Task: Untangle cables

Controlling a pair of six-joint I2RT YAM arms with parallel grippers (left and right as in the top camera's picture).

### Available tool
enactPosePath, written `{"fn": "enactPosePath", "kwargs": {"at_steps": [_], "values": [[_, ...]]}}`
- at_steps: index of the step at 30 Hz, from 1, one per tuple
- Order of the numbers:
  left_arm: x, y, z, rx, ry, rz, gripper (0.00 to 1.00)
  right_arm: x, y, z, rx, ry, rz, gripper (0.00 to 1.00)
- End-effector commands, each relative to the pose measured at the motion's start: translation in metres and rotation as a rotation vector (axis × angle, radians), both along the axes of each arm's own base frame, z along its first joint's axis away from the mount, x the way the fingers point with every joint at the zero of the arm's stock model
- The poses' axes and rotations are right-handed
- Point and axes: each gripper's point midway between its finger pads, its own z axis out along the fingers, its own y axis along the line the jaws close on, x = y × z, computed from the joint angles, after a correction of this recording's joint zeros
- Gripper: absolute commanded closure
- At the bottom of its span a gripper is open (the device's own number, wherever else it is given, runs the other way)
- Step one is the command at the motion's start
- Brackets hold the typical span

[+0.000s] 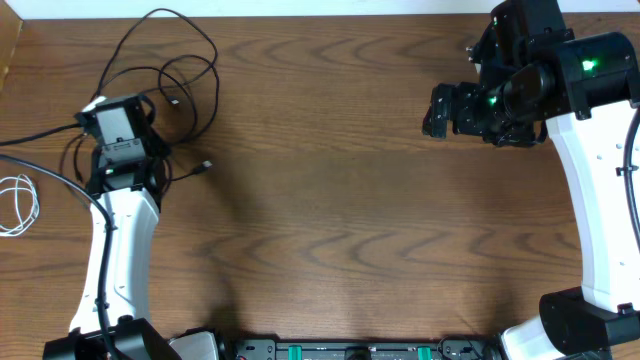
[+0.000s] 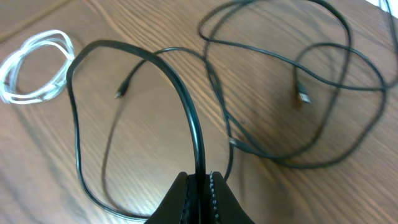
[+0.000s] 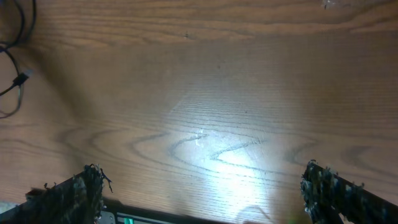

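The left jaws pinch a black cable (image 2: 198, 134) near the desk's (image 1: 340, 200) far left corner. The other black cable (image 2: 303, 95) loops loosely beside it, and the white cable (image 2: 61, 78) lies coiled at the left edge. The right jaws stand spread, holding nothing, over bare wood at far right; a broad stretch of desk separates the arms.

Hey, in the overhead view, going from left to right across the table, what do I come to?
white cable → left end effector, shut on a black cable → loose black plug end → right end effector, open. The black loops overlap the left end effector, so they are left out.
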Motion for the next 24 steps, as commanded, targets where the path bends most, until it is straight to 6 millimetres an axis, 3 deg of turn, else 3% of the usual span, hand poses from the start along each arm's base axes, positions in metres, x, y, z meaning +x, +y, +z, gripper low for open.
{"fn": "enactPosePath", "kwargs": {"at_steps": [1,10,15,16,18,21,24], "values": [[-0.006,0.022,-0.001,0.073,0.055,0.033,0.92,-0.002,0.001,0.004,-0.003,-0.014,0.014,0.01],[-0.005,0.05,-0.046,0.07,0.165,0.063,0.92,-0.002,0.001,0.004,-0.003,-0.014,0.014,0.01],[0.001,0.048,-0.058,0.05,0.183,0.029,0.91,-0.002,0.001,0.004,-0.003,-0.014,0.014,0.01],[0.003,0.044,-0.062,0.026,0.179,0.008,0.83,-0.002,0.001,0.004,-0.003,-0.014,0.014,0.01],[0.005,0.04,-0.065,0.005,0.176,-0.008,0.51,-0.002,0.001,0.003,-0.003,-0.014,0.014,0.01],[0.003,0.039,-0.067,-0.004,0.186,-0.002,0.17,-0.002,0.001,0.004,-0.003,-0.014,0.014,0.01],[-0.002,0.038,-0.07,-0.03,0.187,0.027,0.12,-0.002,0.001,0.003,-0.003,-0.014,0.014,0.01]]}}
